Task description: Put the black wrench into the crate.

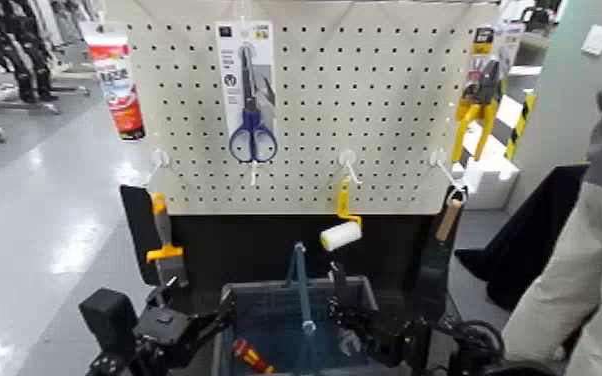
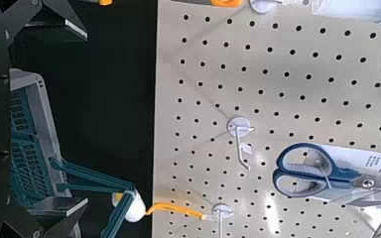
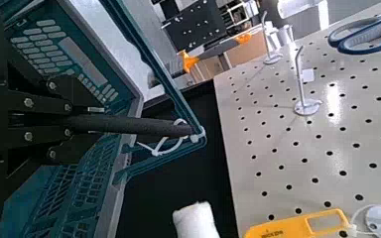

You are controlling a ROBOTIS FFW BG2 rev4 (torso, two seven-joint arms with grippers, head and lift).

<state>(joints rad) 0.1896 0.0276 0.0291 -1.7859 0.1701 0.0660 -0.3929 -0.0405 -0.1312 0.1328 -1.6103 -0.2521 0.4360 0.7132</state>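
The right gripper [image 3: 97,121] has its jaws together on a slim black handle, which I judge to be that of the black wrench [image 3: 147,127]; its far end reaches the crate's bail handle [image 1: 303,290], with a white cord loop [image 3: 164,149] beside it. The wrench's grey head can be made out. The left gripper [image 2: 77,121] waits at the left side of the crate [image 1: 227,345], jaws well apart and nothing between them. So the wrench seems off the board and in the grasp, near the crate's rim; what looks left is to clear the bail, lower it inside and let go, with a risk of snagging cord or handle on that bail. Counted: one black wrench, one crate with one bail handle, and in the crate one red-and-yellow screwdriver [image 1: 252,355]. On or before the pegboard [image 1: 305,100] are one pair of blue-handled scissors [image 1: 252,130], one pair of yellow-handled pliers [image 1: 480,110], one red-and-white tube [image 1: 117,88], one orange-handled scraper [image 1: 165,240], one white paint roller [image 1: 341,236] and one wooden-handled tool [image 1: 449,220]; one person [image 1: 590,240] stands at the right
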